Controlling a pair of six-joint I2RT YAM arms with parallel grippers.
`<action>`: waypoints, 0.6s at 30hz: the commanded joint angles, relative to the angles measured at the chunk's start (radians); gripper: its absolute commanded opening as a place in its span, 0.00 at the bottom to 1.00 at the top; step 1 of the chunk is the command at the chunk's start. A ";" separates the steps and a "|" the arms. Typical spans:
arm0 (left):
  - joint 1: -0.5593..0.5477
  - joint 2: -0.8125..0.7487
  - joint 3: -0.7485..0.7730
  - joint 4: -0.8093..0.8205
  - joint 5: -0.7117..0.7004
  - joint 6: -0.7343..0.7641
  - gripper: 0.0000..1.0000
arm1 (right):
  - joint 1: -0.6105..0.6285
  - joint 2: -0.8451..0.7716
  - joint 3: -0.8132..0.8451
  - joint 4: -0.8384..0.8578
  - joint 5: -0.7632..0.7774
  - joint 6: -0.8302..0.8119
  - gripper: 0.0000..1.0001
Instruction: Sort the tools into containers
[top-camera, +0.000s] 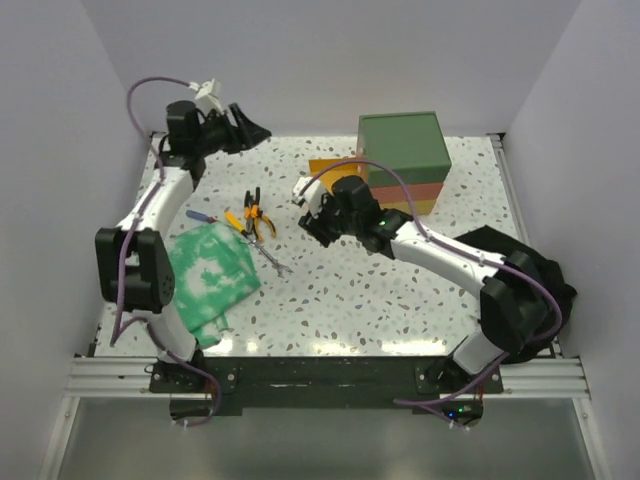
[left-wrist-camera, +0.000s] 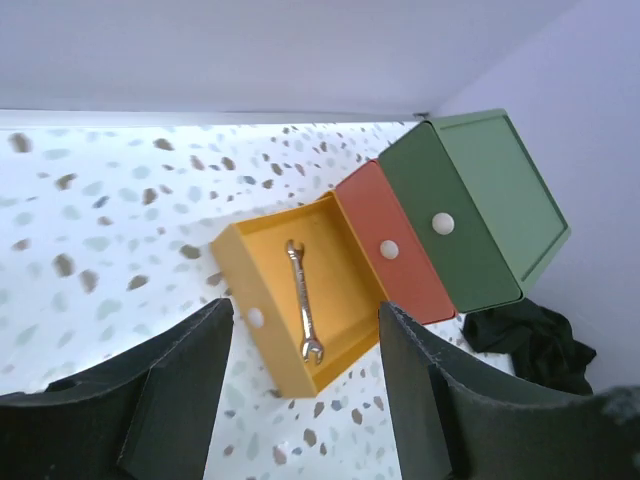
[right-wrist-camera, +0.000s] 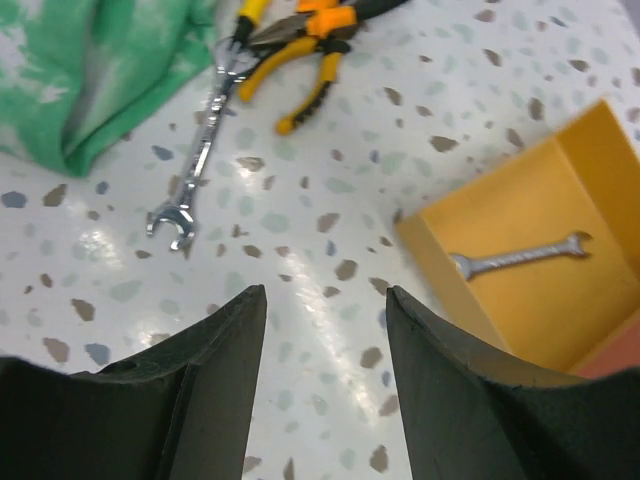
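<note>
Seen from the top, the right tool (top-camera: 318, 222) is sitting wide open and holding nothing. The loose wrench (top-camera: 270, 258) is lying on the surface (top-camera: 350, 300) at about 8 o'clock from it, with its long side pointing from 10 to 4 o'clock. The left tool (top-camera: 245, 128) is hanging farther away, so the right arm is nearer. In the left wrist view, the left tool is also gaping open and empty, facing the pulled-out yellow drawer (left-wrist-camera: 245, 260) with a stored wrench (left-wrist-camera: 303, 300) inside. In the right wrist view, the loose wrench is lying at 11 o'clock from the tool, just beside the pliers (right-wrist-camera: 300, 40).
</note>
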 joint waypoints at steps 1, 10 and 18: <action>0.088 -0.239 -0.190 -0.087 0.012 0.099 0.65 | 0.088 0.126 0.120 0.031 -0.020 0.107 0.54; 0.174 -0.638 -0.425 -0.223 -0.154 0.246 0.66 | 0.241 0.379 0.237 0.149 0.211 0.226 0.55; 0.194 -0.767 -0.472 -0.280 -0.192 0.278 0.68 | 0.258 0.537 0.315 0.077 0.310 0.292 0.56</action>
